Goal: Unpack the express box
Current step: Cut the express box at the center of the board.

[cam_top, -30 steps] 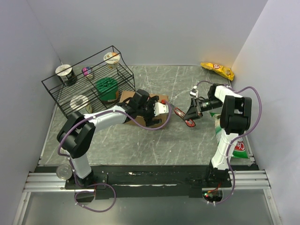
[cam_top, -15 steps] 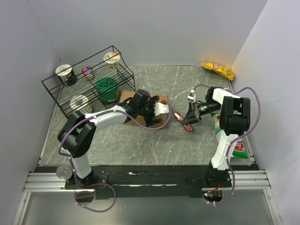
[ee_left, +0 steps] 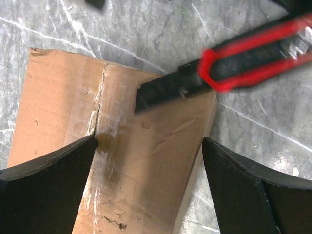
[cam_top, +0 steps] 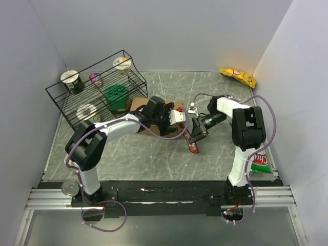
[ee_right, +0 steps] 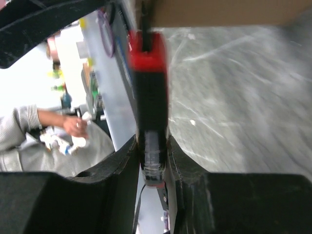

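Note:
The express box [cam_top: 137, 105] is a brown carton lying mid-table, mostly under my left arm. In the left wrist view its top [ee_left: 146, 161] shows a taped seam [ee_left: 100, 102]. My left gripper [ee_left: 149, 141] stands open astride the box's right half, one finger on the box top and the other off its right edge; from above it [cam_top: 166, 120] sits over the box's right end. My right gripper [ee_right: 152, 141] is shut on a red and black utility knife [ee_right: 148, 97]. The knife's black tip [ee_left: 161, 92] lies over the box top near its far edge; the knife [cam_top: 192, 142] sits just right of the box.
A black wire rack [cam_top: 97, 89] at the back left holds cups and a green tub [cam_top: 117, 96]. A yellow snack bag [cam_top: 238, 77] lies at the back right, a green bag [cam_top: 261, 163] by the right arm's base, and a can [cam_top: 69, 187] at the near left.
My right arm has swung left, carrying the knife from mid-table up to the box's right end. The left arm and box have barely moved.

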`<state>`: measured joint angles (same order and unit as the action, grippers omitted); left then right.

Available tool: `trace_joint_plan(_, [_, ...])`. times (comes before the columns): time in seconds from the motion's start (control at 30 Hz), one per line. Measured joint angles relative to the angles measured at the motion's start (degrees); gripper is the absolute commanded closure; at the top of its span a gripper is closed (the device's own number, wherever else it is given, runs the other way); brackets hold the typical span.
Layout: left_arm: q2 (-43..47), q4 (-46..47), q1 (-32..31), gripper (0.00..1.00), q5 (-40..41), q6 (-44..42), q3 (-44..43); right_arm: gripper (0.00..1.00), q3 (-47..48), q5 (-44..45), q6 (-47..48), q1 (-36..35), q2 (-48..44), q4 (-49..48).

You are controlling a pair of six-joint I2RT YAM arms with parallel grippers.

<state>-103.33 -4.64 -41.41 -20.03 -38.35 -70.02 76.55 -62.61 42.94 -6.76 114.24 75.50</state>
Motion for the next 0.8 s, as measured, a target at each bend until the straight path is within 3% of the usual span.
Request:
trace_joint_plan(0.5, [0.0,0.98,0.31,0.03,-0.07,2.4,0.0,1.0,-1.55,-3.93,-1.68,-2.08,0.44,0.37])
trace_joint_plan(0.8, [0.0,3.91,0.92,0.04,-0.33,9.88,0.0,1.0,-9.03,-4.74,-23.19,-8.24,-6.97,-13.42])
